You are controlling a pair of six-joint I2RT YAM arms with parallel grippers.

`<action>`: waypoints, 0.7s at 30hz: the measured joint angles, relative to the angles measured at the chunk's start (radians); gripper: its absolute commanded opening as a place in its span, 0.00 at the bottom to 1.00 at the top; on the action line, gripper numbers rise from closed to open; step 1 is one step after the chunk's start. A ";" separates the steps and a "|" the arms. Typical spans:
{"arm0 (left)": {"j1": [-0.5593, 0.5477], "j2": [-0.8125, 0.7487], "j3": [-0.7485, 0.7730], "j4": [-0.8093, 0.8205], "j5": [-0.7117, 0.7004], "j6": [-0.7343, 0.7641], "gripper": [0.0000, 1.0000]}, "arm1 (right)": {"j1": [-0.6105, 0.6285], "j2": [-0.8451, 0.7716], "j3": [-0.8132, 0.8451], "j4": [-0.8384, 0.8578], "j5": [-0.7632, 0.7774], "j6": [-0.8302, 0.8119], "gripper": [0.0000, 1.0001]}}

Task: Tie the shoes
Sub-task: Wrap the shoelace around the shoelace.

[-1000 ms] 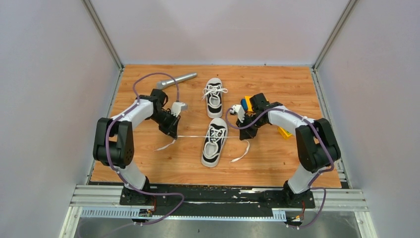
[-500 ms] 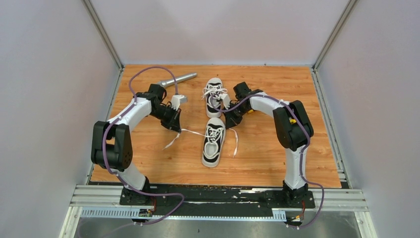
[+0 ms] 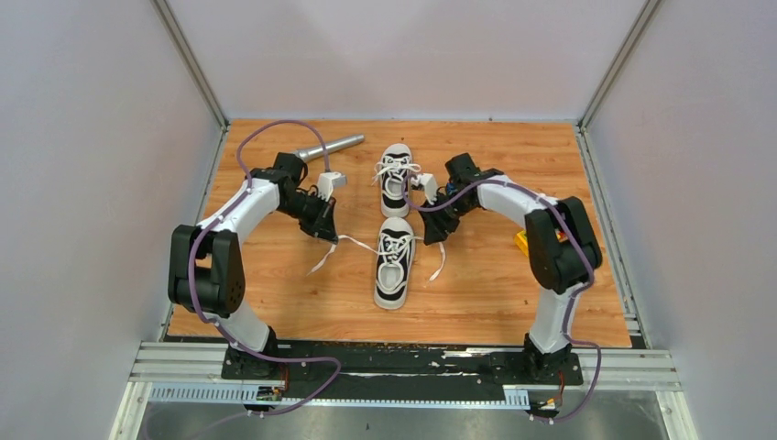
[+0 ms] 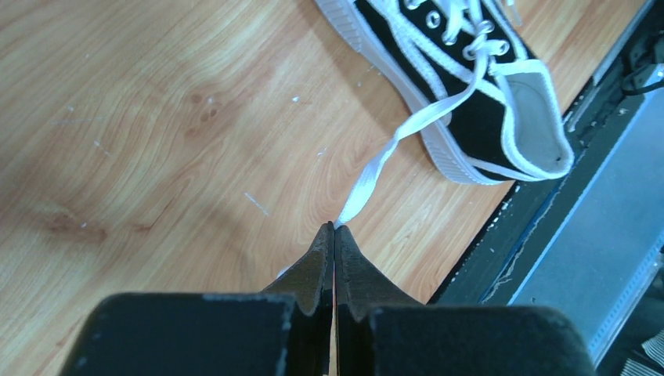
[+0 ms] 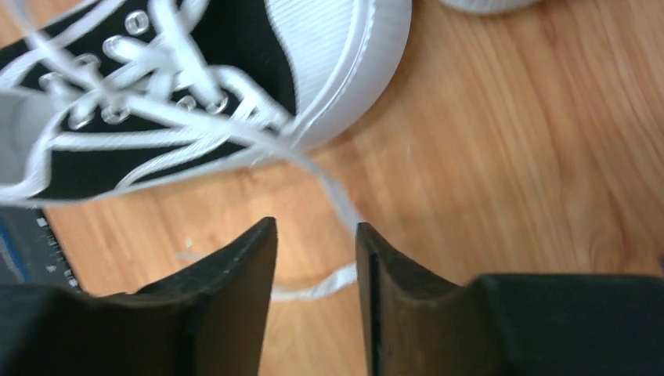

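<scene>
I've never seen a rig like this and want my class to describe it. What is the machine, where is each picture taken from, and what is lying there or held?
Two robot arms stand at the near edge of a wooden table. The wide picture looks down from above and behind them; the other two come from a camera on each wrist. On the table lie two black-and-white sneakers, a near shoe and a far shoe, and a silver metal cylinder. The left gripper is shut on one white lace end of the near shoe. The right gripper is open, with the other lace end lying loose under it.
</scene>
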 measured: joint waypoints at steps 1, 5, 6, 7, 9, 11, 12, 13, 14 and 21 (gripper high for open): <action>0.000 0.000 0.006 -0.003 0.011 0.003 0.00 | -0.011 -0.041 -0.033 -0.006 -0.010 -0.005 0.51; -0.002 0.000 0.025 -0.003 0.076 0.015 0.00 | -0.062 -0.248 -0.092 -0.045 -0.061 -0.022 0.58; -0.009 0.001 0.029 -0.004 0.097 0.022 0.00 | -0.071 -0.291 -0.089 -0.040 -0.079 -0.023 0.58; -0.015 0.003 0.034 -0.006 0.114 0.031 0.00 | -0.076 -0.333 -0.080 -0.040 -0.101 -0.023 0.58; -0.035 0.017 0.059 -0.011 0.149 0.050 0.00 | -0.072 -0.387 -0.048 -0.024 -0.142 -0.006 0.58; -0.063 0.032 0.082 -0.010 0.175 0.064 0.00 | -0.063 -0.420 -0.032 0.047 -0.163 0.038 0.57; -0.080 0.042 0.094 -0.010 0.187 0.070 0.01 | -0.060 -0.431 -0.034 0.084 -0.172 0.058 0.58; -0.095 0.049 0.105 -0.010 0.196 0.075 0.01 | -0.056 -0.439 -0.041 0.127 -0.186 0.075 0.59; -0.113 0.060 0.117 -0.011 0.208 0.080 0.01 | -0.053 -0.446 -0.056 0.185 -0.211 0.094 0.60; -0.161 0.086 0.184 -0.029 0.240 0.110 0.01 | 0.008 -0.338 -0.061 0.266 -0.327 0.087 0.60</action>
